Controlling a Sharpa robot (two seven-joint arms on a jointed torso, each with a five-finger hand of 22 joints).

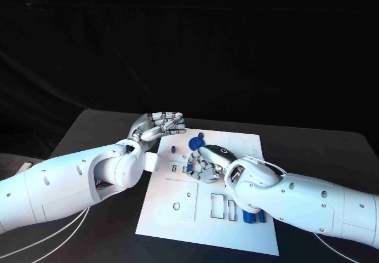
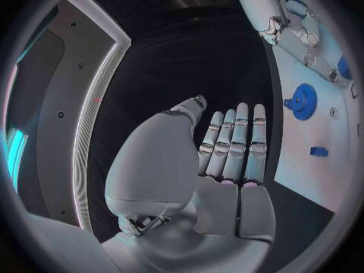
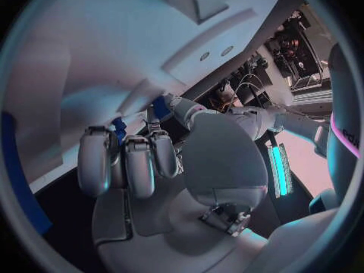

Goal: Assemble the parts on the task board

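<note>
We see the white task board (image 1: 178, 219) lying in the middle of the black table (image 1: 95, 131), with both white arms reaching in over it.

Our left hand (image 1: 160, 127) sits at the board's far left corner, over the dark table beside the board's edge. In the left wrist view its fingers (image 2: 239, 141) are stretched out straight and lie close side by side, the thumb off to one side, and nothing is in them.

Our right hand (image 1: 207, 163) is turned down onto the middle of the board, its fingers curled toward the surface. In the right wrist view the fingertips (image 3: 140, 164) bend in close to the white plate, and a bit of blue shows just beyond them, but we cannot tell whether the hand grips a part or merely rests there.

A blue gear (image 1: 196, 143) stands on the board between the two hands, just beyond the right hand; the left wrist view shows it as a toothed disc (image 2: 303, 101), with a small blue block (image 2: 319, 151) near it on the plate. More blue parts (image 1: 254, 217) lie near the board's right edge, partly under the right forearm.
</note>
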